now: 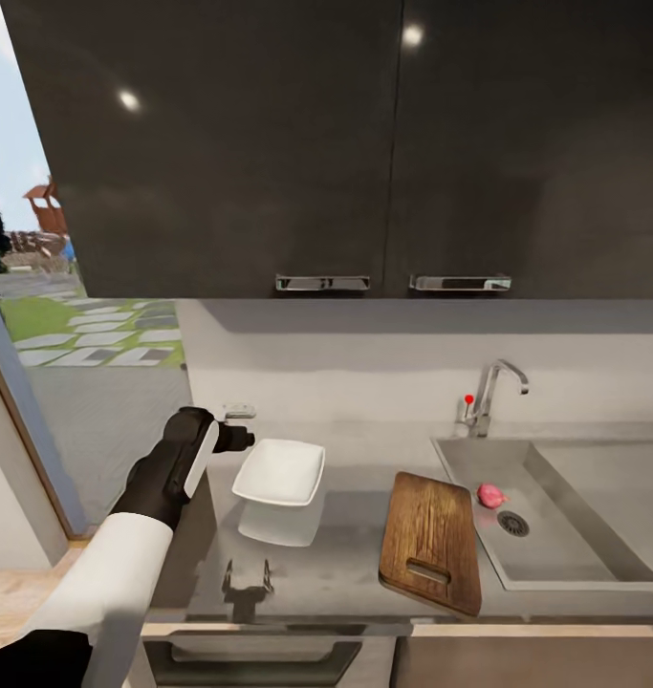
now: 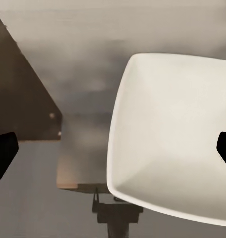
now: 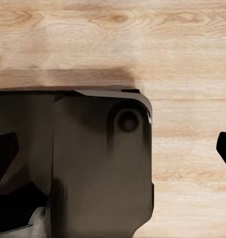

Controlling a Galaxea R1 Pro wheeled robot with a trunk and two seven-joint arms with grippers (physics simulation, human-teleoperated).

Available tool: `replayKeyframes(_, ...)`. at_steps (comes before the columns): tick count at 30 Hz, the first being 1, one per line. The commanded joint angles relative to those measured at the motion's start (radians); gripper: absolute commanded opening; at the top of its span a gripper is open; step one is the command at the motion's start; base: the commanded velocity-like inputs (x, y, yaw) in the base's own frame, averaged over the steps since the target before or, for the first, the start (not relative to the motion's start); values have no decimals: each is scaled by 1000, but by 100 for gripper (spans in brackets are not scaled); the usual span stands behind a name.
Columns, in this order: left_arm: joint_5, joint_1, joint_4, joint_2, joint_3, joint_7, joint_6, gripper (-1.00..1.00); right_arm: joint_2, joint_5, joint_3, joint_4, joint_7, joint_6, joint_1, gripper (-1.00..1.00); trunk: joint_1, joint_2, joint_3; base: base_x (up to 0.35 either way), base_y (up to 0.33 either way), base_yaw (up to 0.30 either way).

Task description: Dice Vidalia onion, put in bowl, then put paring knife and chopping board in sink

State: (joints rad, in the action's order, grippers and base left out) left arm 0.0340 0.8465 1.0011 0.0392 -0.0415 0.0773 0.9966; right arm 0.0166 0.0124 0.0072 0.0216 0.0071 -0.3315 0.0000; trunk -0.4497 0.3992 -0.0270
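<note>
Over the countertop [image 1: 355, 564], the left gripper [image 1: 238, 439] hangs just beside the bowl [image 1: 280, 471], fingers spread wide, holding nothing. The onion [image 1: 490, 494] sits in the sink [image 1: 594, 516] by the drain, the chopping board [image 1: 431, 540] alongside (overhanging the basin edge slightly). A careless sweep could knock the bowl.
</note>
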Motion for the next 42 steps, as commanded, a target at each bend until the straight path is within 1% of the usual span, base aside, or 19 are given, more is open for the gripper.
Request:
replayKeyframes(1,4,0,0,0,-1,7,4,100,0,1,0,0,1,-2,0,100,0,1,2,0,0,0)
replayKeyframes(10,7,0,-23,-1,-1,0,4,100,3,1,0,0,2,2,0,100,0,1,13,0,0,0)
replayKeyframes(14,7,0,-29,-3,-1,-61,3,100,4,1,0,0,3,2,0,100,0,1,18,0,0,0)
replayKeyframes(19,6,0,-34,-5,0,-92,2,100,3,1,0,0,3,2,0,100,0,1,24,0,0,0)
replayKeyframes(30,7,0,-36,-8,1,-99,2,100,3,1,0,0,4,2,0,100,0,1,38,0,0,0)
replayKeyframes(33,7,0,-35,-19,1,-100,2,100,4,1,0,0,4,2,0,100,0,1,41,0,0,0)
replayKeyframes(42,7,0,-36,-26,2,-100,2,100,4,1,0,0,4,2,0,100,0,1,53,83,48,0)
